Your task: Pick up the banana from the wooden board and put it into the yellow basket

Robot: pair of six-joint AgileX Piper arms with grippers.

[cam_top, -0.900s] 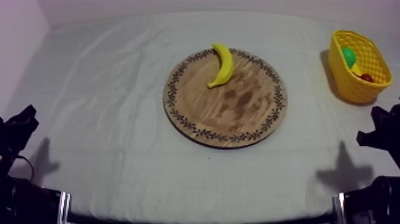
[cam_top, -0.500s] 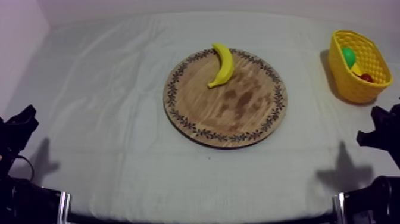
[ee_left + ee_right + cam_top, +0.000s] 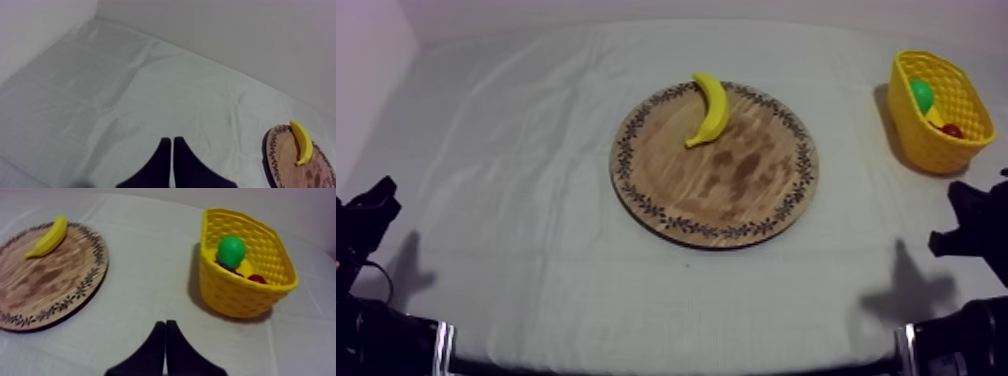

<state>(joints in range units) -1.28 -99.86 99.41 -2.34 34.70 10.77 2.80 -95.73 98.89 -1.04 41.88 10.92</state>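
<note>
Lying on the far rim of the wooden board point(image 3: 716, 190), long axis pointing away across the tabletop point(image 3: 506, 200), the banana point(image 3: 713, 108) is ahead-left of my right fingers point(image 3: 161, 334), the nearer pair by the yellow basket point(image 3: 913, 135); both they and my left fingers point(image 3: 165, 148) are pressed together, empty

Pale wall point(image 3: 225, 30) behind wrinkled grey-white cloth point(image 3: 516, 200).

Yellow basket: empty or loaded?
Loaded. The yellow basket holds a green fruit and a small red fruit; the banana lies on the wooden board, outside it.
</note>
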